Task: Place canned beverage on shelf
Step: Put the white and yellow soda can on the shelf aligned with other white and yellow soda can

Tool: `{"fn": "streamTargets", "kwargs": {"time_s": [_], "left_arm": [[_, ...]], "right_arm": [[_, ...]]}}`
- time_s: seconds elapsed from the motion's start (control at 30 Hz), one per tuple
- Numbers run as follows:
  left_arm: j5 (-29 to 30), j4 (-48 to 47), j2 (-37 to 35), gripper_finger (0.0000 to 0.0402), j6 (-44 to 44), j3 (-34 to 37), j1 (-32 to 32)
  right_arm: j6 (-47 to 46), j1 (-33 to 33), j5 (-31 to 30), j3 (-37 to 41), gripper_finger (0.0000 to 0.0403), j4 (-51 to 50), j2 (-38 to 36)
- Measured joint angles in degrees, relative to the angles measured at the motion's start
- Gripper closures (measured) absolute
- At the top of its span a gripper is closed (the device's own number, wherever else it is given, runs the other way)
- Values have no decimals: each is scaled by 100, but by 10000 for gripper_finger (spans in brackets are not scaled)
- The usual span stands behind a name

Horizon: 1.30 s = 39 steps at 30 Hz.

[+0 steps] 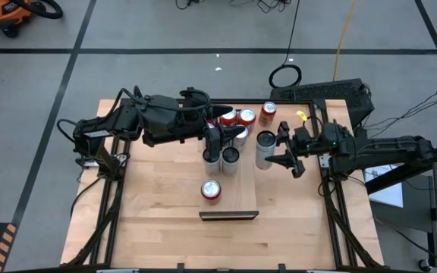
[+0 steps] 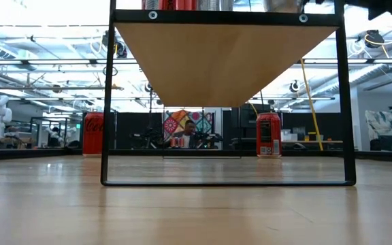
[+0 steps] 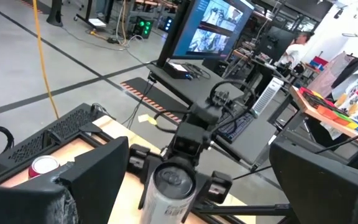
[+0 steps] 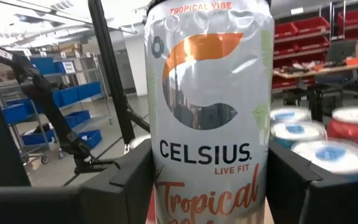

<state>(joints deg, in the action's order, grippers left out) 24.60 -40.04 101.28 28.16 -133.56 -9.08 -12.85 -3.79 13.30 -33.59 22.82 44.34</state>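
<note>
Silver can [image 1: 265,148] is standing upright just off the shelf's [image 1: 237,193] right edge, and the right end effector [image 1: 286,150] is pinching it, one finger on each side. The left end effector [image 1: 217,144] is hanging spread wide over other cans [image 1: 230,127] at the shelf's far end. A red-topped can [image 1: 211,189] is sitting nearer the dark strip [image 1: 228,216].

Robotics lab, monitors [image 3: 213,25], blue storage bins [image 4: 73,93], taped concrete floor [image 1: 165,30]

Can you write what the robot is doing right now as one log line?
right gripper: holding silver can beside shelf | left gripper: open over cans on shelf | red can: on shelf
</note>
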Motion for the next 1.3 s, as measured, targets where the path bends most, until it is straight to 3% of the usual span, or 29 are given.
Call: {"fn": "streamTargets", "kwargs": {"time_s": [0.57,1.1,1.3], "left_arm": [[0,-10,2,11,0,0,0],[0,-12,4,11,2,0,0],[0,-8,6,11,7,2,0]], "right_arm": [[-16,11,35,245,194,190,771],[180,15,11,243,188,391,970],[156,11,-323,245,179,443,1166]]}}
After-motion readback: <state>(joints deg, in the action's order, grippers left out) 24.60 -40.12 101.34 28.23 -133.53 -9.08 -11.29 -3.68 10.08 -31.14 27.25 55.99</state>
